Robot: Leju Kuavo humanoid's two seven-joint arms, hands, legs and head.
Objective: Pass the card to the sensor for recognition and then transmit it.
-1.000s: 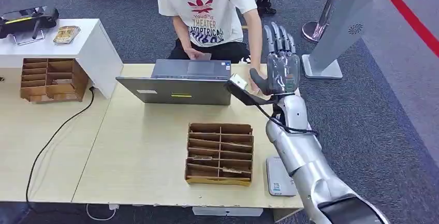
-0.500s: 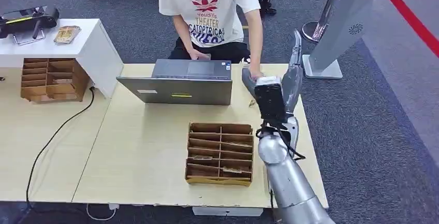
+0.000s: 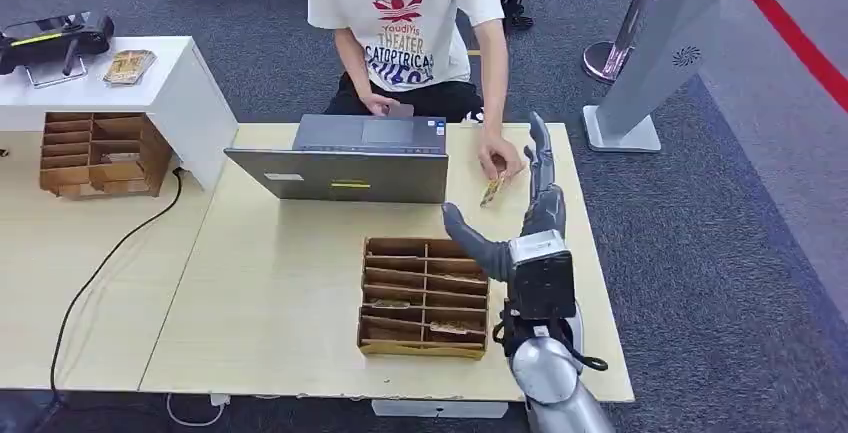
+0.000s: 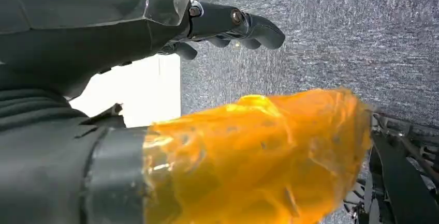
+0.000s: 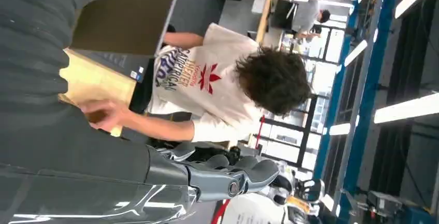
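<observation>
A person's hand (image 3: 503, 165) pinches the small yellowish card (image 3: 491, 191) just above the far right of the table (image 3: 270, 283). My right hand (image 3: 530, 215) is raised edge-on just near of it, fingers straight and thumb spread to the left, holding nothing and a short way from the card. The right wrist view has its fingers (image 5: 243, 173) stretched out under the person's hand (image 5: 103, 114). My left hand (image 4: 103, 27) hangs over grey carpet with loosely curled fingers (image 4: 248, 25) and nothing in it; a blurred orange mass (image 4: 248, 157) lies across its thumb side.
The person (image 3: 400, 13) in a white T-shirt sits behind an open laptop (image 3: 340, 175). A wooden card organizer (image 3: 425, 296) sits left of my right forearm. Another organizer (image 3: 95, 153) and a white cabinet (image 3: 190, 93) stand at the left. A grey stand (image 3: 650, 53) is off the table's right.
My right hand has come up a little and back toward me from the table's far edge, turning edge-on. The person's hand stays at the far right, the card now plain in its fingers.
</observation>
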